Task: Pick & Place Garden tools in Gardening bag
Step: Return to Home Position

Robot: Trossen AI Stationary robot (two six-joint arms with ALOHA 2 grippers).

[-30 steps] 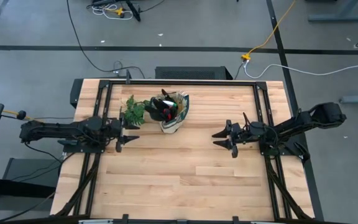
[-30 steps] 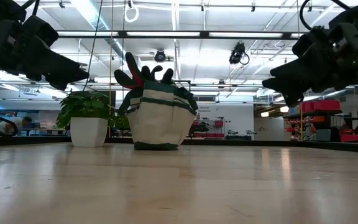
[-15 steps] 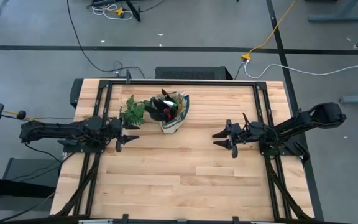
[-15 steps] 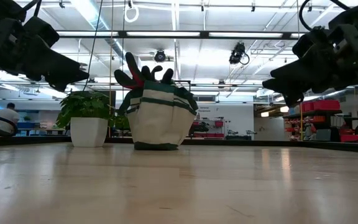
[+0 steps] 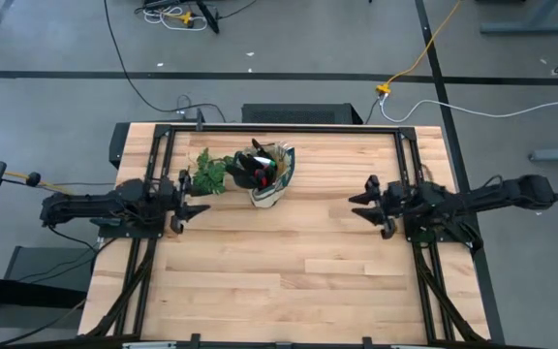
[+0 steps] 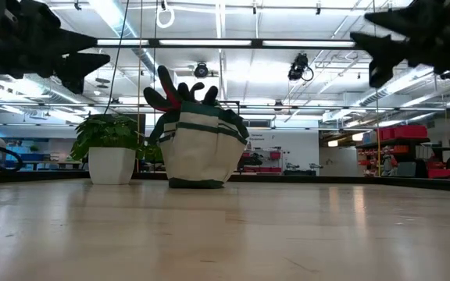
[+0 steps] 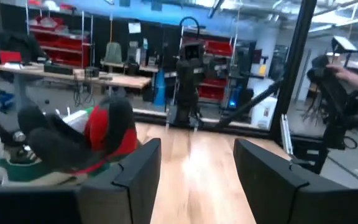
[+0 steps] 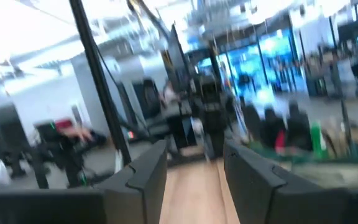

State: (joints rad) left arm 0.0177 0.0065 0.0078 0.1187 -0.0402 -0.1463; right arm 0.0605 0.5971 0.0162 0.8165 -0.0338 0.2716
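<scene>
The gardening bag stands upright near the far edge of the wooden table. A red-and-black glove pokes out of the bag, and a potted plant sits just beside it. The left gripper and right gripper hang well apart on either side, fingers spread and empty. Red shelving lines the workshop.

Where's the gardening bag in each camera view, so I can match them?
High view: bag in the picture's upper half, left of centre, next to the plant.
Low view: bag standing left of centre, right of the plant.
Left wrist view: bag close by, cut off at the picture's edge.
Right wrist view: too blurred to be sure.
Shared landmark: the red-and-black glove sticking out of it.
</scene>
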